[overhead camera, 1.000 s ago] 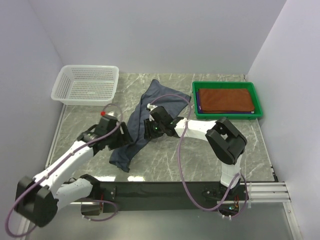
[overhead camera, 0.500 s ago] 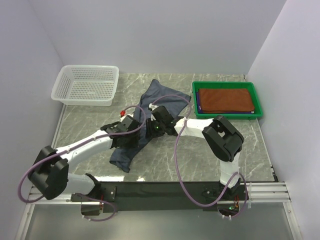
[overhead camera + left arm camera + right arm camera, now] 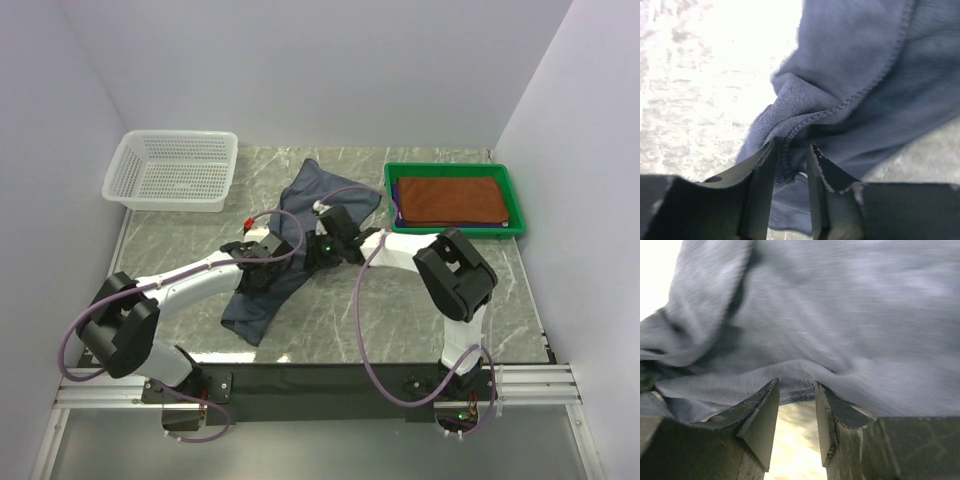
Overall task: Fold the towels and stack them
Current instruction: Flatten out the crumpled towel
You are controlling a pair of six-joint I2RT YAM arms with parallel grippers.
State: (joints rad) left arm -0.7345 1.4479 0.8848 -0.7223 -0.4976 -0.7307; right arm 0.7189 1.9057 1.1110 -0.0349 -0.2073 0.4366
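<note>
**Left pincer** (image 3: 792, 150), having swung in from the frame's left, is narrowing onto a hemmed fold of the blue towel (image 3: 325, 192) but is not yet pinching it. The right pincer (image 3: 796, 390) is keeping its part-closed pinch on another edge. Once there are two holds, spreading for the fold should be ready to begin. This towel is lying crumpled on the desk (image 3: 400, 300), frame centre. Count: one blue towel; one rust towel (image 3: 447, 200) covering a purple towel (image 3: 396, 205) in one tray (image 3: 455, 233), upper right; one basket (image 3: 165, 198), upper left.
</note>
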